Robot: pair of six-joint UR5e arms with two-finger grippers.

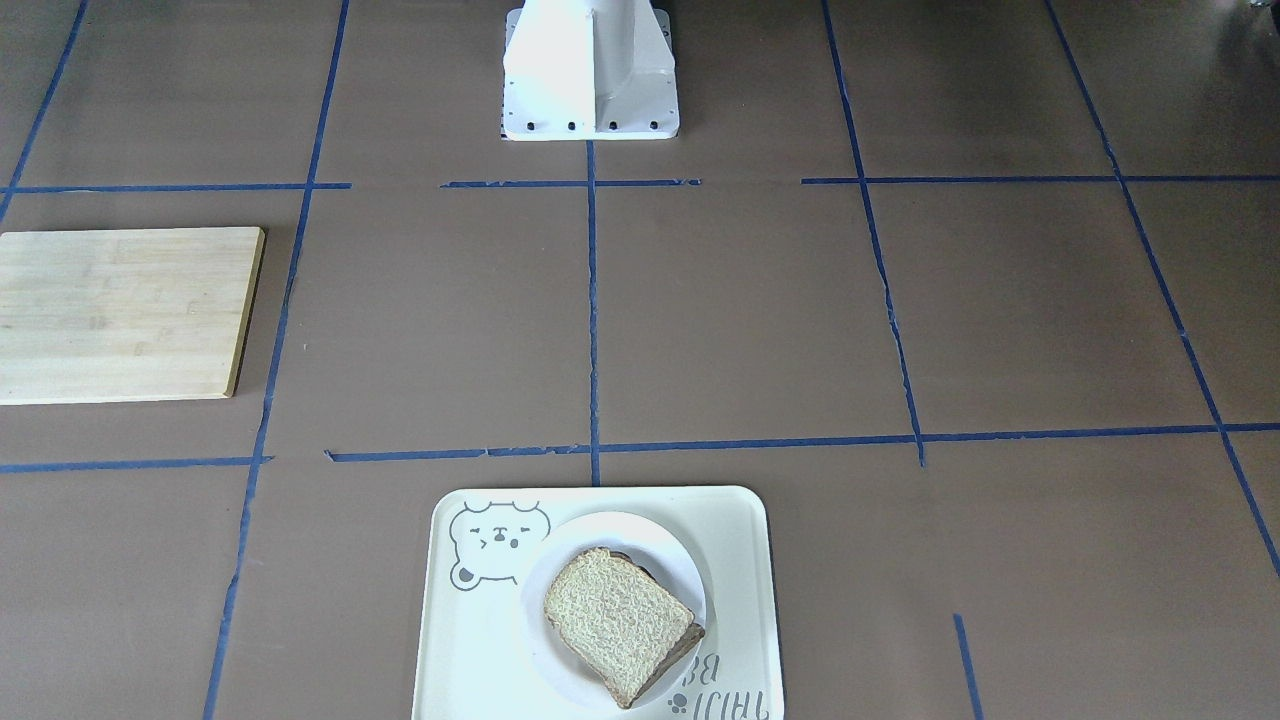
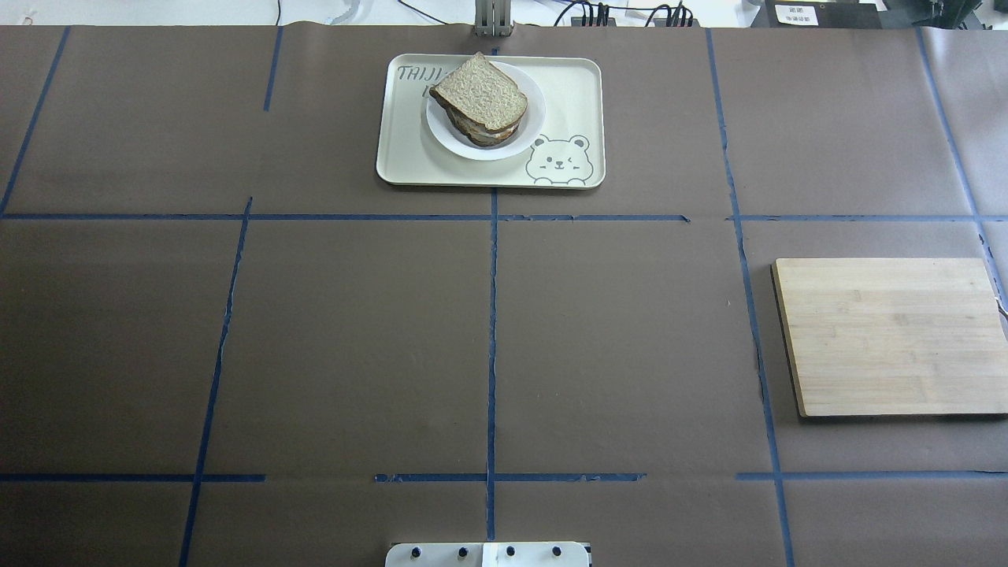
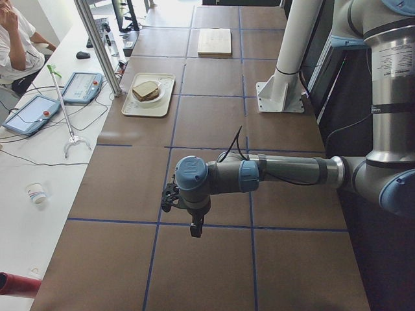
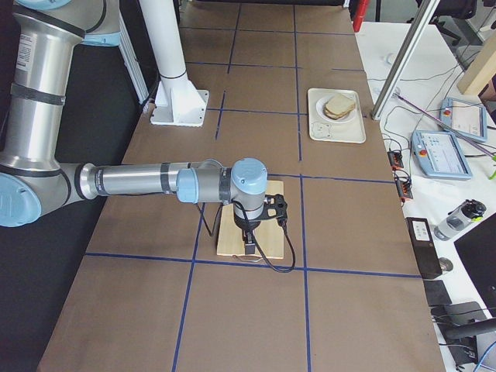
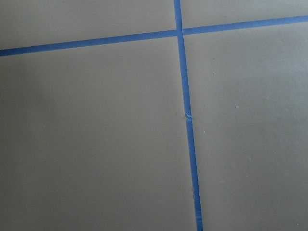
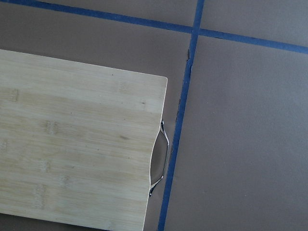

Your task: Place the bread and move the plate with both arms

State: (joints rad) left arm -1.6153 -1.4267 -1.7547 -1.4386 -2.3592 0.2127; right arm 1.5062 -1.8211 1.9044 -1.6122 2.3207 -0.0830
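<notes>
The bread (image 1: pixel 615 620) is a tan speckled slice lying on top of a stacked sandwich on the small white plate (image 1: pixel 645 532). The plate sits on a cream bear tray (image 1: pixel 470 640) at the far middle of the table; bread (image 2: pixel 479 93) and plate (image 2: pixel 531 122) also show in the overhead view. My left gripper (image 3: pixel 194 230) shows only in the left side view, pointing down above bare table far from the tray. My right gripper (image 4: pixel 249 245) shows only in the right side view, above the wooden board (image 4: pixel 232 242). I cannot tell whether either is open or shut.
A bamboo cutting board (image 2: pixel 890 335) with a metal handle (image 6: pixel 161 159) lies on my right side. The white base (image 1: pixel 590 70) stands at my edge of the table. Blue tape lines cross the brown cover. An operator (image 3: pixel 13 39) sits beyond the far edge.
</notes>
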